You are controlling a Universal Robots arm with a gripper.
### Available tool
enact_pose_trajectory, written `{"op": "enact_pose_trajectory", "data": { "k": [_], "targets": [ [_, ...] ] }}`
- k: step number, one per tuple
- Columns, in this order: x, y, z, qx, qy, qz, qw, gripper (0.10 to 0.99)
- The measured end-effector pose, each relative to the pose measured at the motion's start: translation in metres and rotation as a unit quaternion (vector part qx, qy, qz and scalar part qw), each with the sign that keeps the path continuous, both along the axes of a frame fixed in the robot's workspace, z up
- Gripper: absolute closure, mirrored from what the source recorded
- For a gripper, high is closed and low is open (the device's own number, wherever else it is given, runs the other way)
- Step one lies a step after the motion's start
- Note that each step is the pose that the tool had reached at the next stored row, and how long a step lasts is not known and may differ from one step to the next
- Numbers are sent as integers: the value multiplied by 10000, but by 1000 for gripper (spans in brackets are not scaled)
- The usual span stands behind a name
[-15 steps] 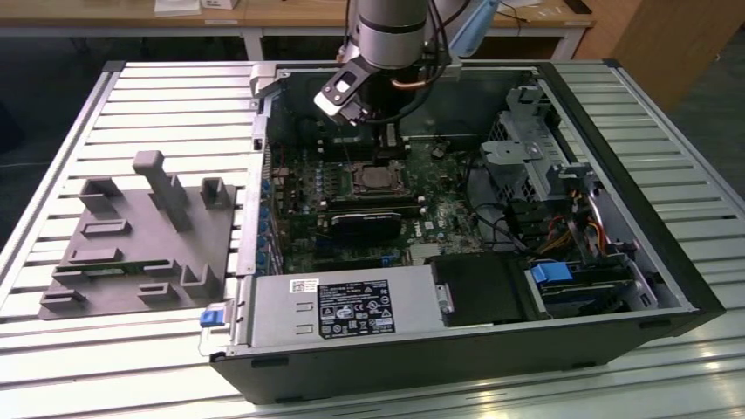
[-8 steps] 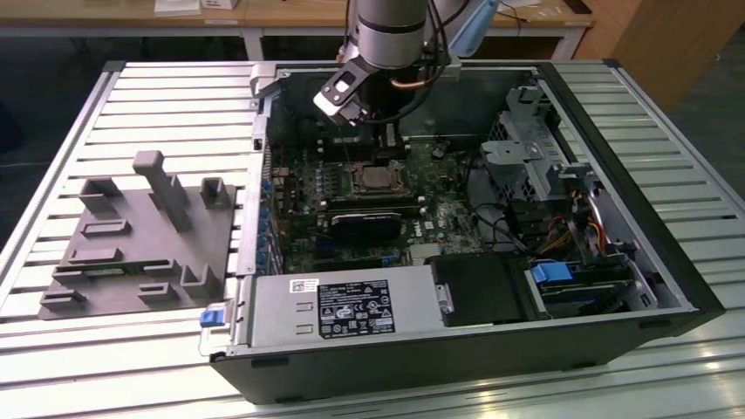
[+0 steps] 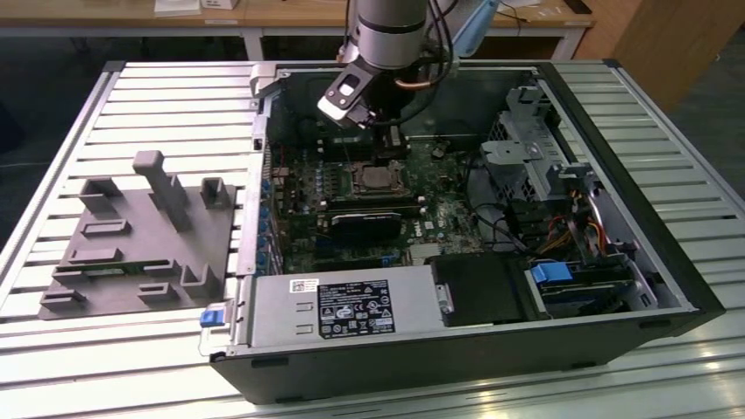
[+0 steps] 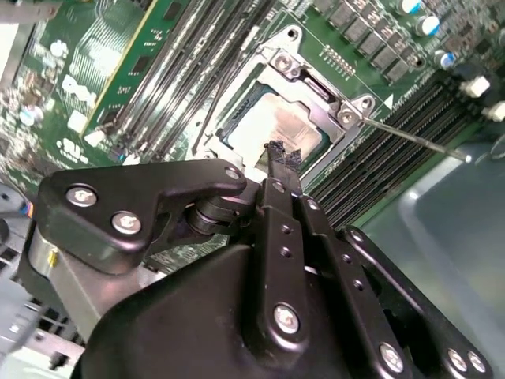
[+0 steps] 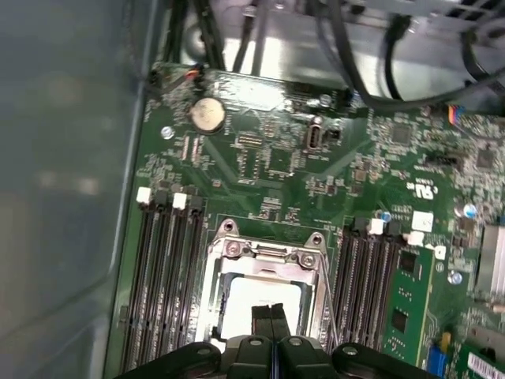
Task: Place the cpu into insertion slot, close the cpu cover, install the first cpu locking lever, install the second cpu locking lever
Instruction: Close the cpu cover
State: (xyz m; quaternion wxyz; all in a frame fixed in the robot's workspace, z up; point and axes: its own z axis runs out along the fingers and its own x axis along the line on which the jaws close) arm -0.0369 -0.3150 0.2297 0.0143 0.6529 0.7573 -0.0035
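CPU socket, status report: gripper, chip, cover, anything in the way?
Black two-finger gripper shut, empty, over the small square silver-topped cpu. Thin silvery square cpu cover down around it. Thin metal lever rod sticks out sideways.

The work surface is a metal table whose silvery top is made of long ribbed slats, with a plain rail along its edge at the exterior view's left. Bright light throws a white glare on the slats at the near edge. Behind the table stands a wooden desk with a pale brown top and white legs; some white papers or boxes lie on it. At the exterior view's right a brown wooden panel rises beside the desk. The floor is dark grey.
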Motion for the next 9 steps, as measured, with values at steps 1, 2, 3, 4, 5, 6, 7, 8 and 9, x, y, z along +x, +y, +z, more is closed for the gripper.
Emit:
{"op": "enact_pose_trajectory", "data": {
  "k": [1, 2, 3, 4, 5, 6, 7, 8, 9],
  "targets": [
    [0, 0, 0, 0, 0, 91, 10000, 984],
    [0, 0, -1, 0, 0, 180, 9998, 984],
    [0, 0, -1, 0, 0, 270, 9996, 984],
    [0, 0, -2, 0, 0, 368, 9993, 984],
    [0, 0, -3, 0, 0, 458, 9990, 984],
    [0, 0, -3, 0, 0, 548, 9985, 984],
    [0, 0, -4, 0, 0, 637, 9980, 984],
    [0, 0, -4, 0, 0, 728, 9973, 984],
    [0, 0, -5, 0, 0, 817, 9967, 984]
  ]
}}
